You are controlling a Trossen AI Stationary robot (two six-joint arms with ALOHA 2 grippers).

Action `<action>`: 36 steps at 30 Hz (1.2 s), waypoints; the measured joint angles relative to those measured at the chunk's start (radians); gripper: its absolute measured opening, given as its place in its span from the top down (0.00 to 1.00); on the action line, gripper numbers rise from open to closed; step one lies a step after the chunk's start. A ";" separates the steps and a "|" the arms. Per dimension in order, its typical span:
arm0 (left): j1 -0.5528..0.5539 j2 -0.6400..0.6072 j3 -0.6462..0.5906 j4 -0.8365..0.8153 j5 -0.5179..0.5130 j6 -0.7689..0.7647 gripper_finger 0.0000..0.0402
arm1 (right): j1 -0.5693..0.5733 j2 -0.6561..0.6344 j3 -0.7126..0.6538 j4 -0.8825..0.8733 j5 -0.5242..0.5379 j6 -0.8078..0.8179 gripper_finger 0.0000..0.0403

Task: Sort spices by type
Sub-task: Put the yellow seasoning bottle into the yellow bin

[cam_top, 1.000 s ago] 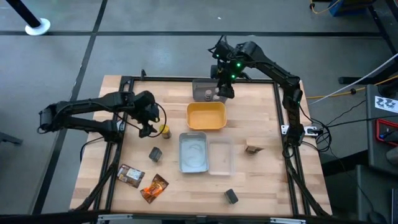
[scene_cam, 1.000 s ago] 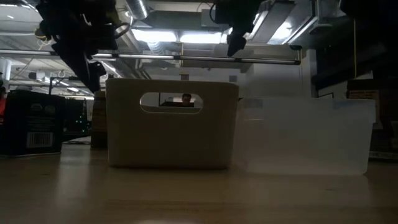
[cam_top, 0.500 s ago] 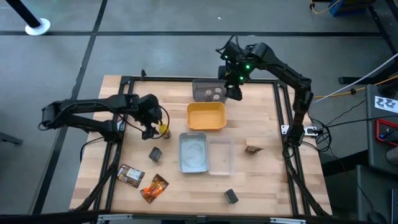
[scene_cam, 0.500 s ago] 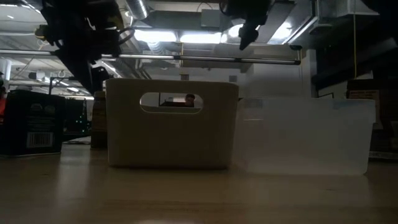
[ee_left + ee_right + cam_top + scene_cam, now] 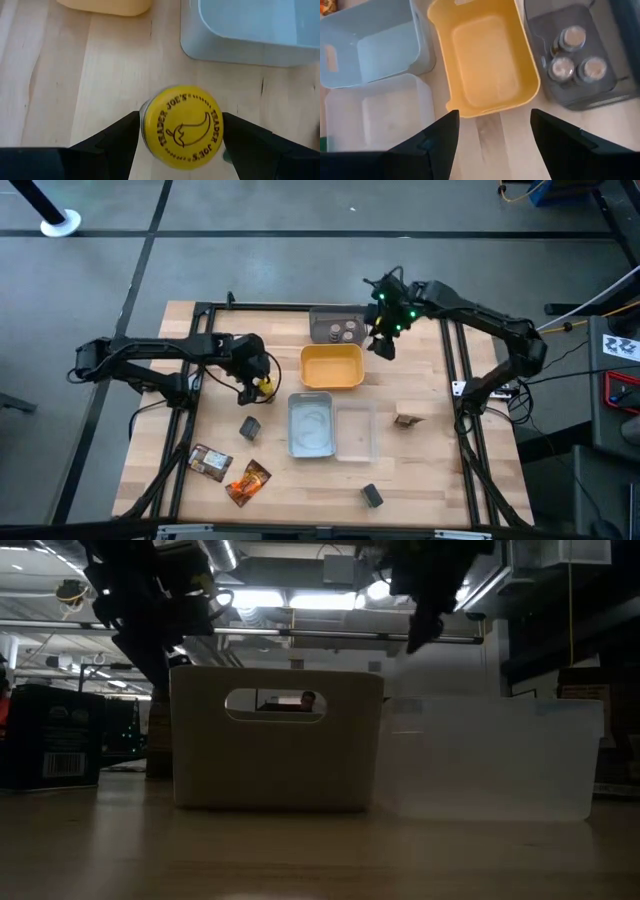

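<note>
The yellow-lidded jar (image 5: 263, 386) stands upright on the table left of the yellow tray (image 5: 332, 367). My left gripper (image 5: 256, 377) is open, with one finger on each side of the jar's lid (image 5: 182, 126). My right gripper (image 5: 383, 345) is open and holds nothing, up in the air to the right of the yellow tray and grey tray (image 5: 322, 314). Three small round jars (image 5: 572, 38) stand in the grey tray. Two dark cube boxes (image 5: 250, 426) (image 5: 371, 496), a brown packet (image 5: 210, 462) and an orange packet (image 5: 248, 482) lie on the table. My left gripper comes at the jar from above, its fingers (image 5: 117, 137) close beside the lid's rim (image 5: 148, 112) on both sides. I cannot tell whether they touch it. The jar stands on the table.
A pale-blue tray (image 5: 310, 442) and a clear tray (image 5: 355, 448) sit side by side in the middle, near side of the yellow tray. A small brown item (image 5: 406, 420) lies right of the clear tray. Bare wood shows along the right and near-right parts of the table.
My left gripper has moved toward the table's right, up to the yellow-lidded jar, and now has the lid between its fingers. My right gripper has moved away from over the grey tray, toward the right and near edges, and has come down a little.
</note>
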 joint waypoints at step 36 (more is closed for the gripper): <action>0.021 0.087 0.124 -0.038 -0.001 0.076 0.47 | 0.000 -0.176 -0.571 0.772 -0.001 0.189 0.39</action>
